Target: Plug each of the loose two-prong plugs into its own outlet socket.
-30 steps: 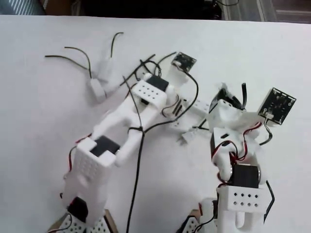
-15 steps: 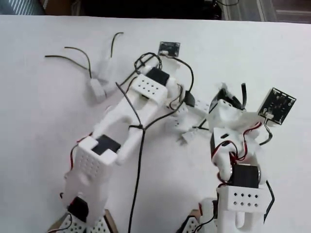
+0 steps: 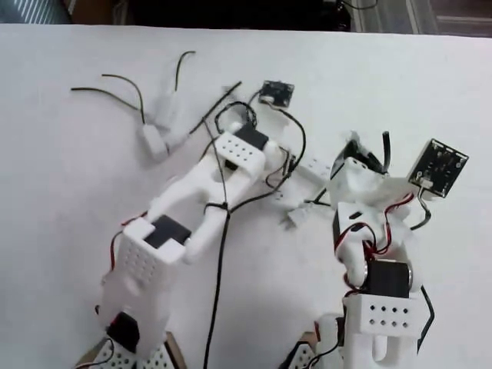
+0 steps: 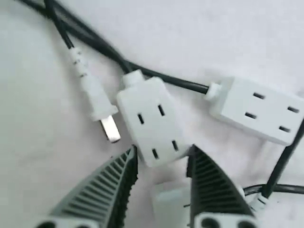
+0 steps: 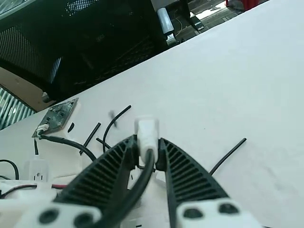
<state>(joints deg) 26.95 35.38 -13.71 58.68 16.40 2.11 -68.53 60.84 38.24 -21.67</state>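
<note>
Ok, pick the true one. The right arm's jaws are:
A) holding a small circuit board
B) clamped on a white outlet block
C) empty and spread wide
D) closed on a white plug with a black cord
D: in the right wrist view the right arm's jaws pinch the white plug from both sides, and its black cord runs back between them.

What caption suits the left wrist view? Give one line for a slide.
Left end effector open around one end of a white outlet block, loose two-prong plug beside it.
</note>
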